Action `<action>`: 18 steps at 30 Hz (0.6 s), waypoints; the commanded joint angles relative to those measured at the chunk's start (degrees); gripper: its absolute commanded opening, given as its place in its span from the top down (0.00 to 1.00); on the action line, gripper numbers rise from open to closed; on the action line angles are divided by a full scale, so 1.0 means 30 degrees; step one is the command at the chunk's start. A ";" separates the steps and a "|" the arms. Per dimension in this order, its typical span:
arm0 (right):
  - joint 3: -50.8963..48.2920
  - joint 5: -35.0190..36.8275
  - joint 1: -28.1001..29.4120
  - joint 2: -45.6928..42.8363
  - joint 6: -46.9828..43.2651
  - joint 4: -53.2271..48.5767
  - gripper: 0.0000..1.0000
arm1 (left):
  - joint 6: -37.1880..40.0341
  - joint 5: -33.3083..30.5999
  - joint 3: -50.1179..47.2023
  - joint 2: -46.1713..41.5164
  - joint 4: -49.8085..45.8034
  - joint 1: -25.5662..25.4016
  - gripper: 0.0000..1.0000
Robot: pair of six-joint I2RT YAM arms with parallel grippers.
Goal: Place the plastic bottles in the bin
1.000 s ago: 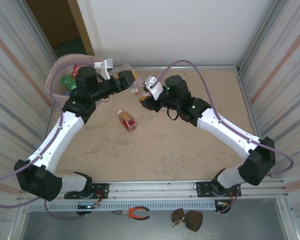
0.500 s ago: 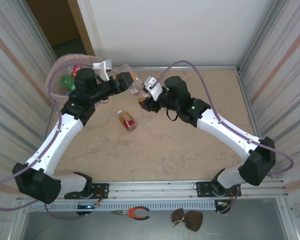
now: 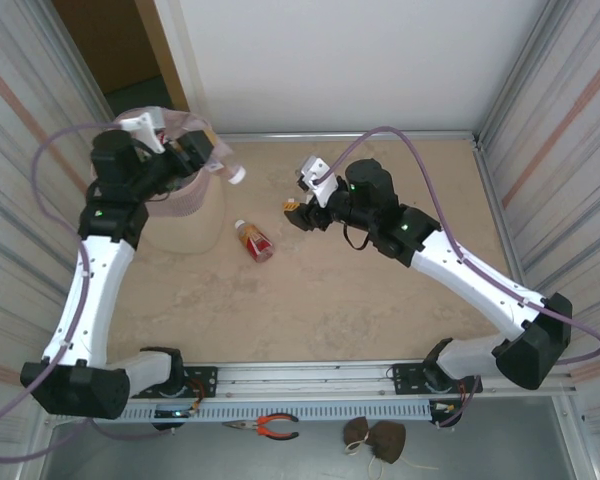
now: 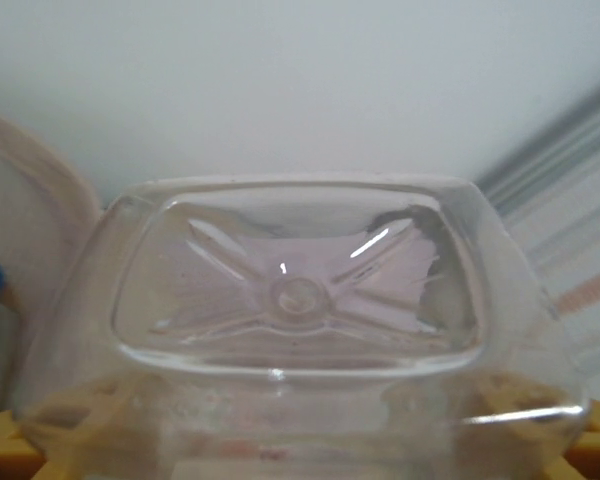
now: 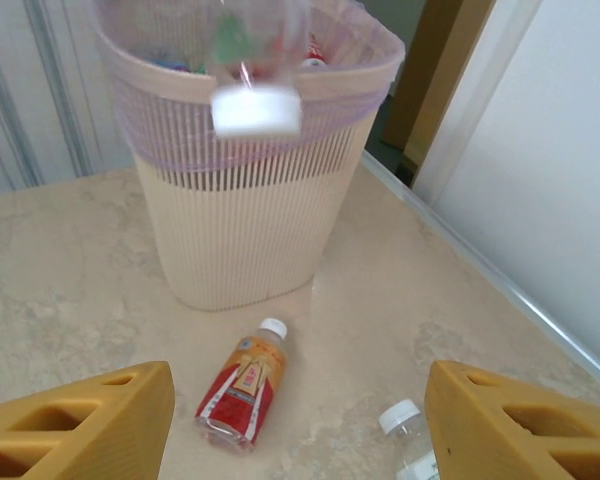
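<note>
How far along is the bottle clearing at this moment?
Done: some bottles already lie inside the bin. In hand: the left gripper holds a clear bottle at the bin's rim, not yet dropped. Left: a red-labelled bottle and a white-capped clear bottle lie on the table; the right gripper is open, holding nothing.
</note>
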 commanded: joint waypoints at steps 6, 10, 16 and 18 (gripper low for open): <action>-0.0417 0.0486 0.0111 -0.0454 0.0442 -0.0079 0.34 | 0.1090 0.1035 0.3153 0.0349 -0.3948 0.4331 0.34; -0.0405 0.0501 0.0124 -0.0402 0.0540 -0.0159 0.34 | -0.0064 -0.0355 0.3476 0.0751 -0.5326 0.5451 0.35; -0.0406 0.0603 0.0107 -0.0297 0.0655 -0.0159 0.34 | -0.1223 -0.4419 0.3917 0.1188 -0.7989 0.5517 0.35; -0.0404 0.0604 0.0119 -0.0277 0.0676 -0.0188 0.34 | -0.1492 -0.5558 0.4282 0.1522 -0.9149 0.5564 0.34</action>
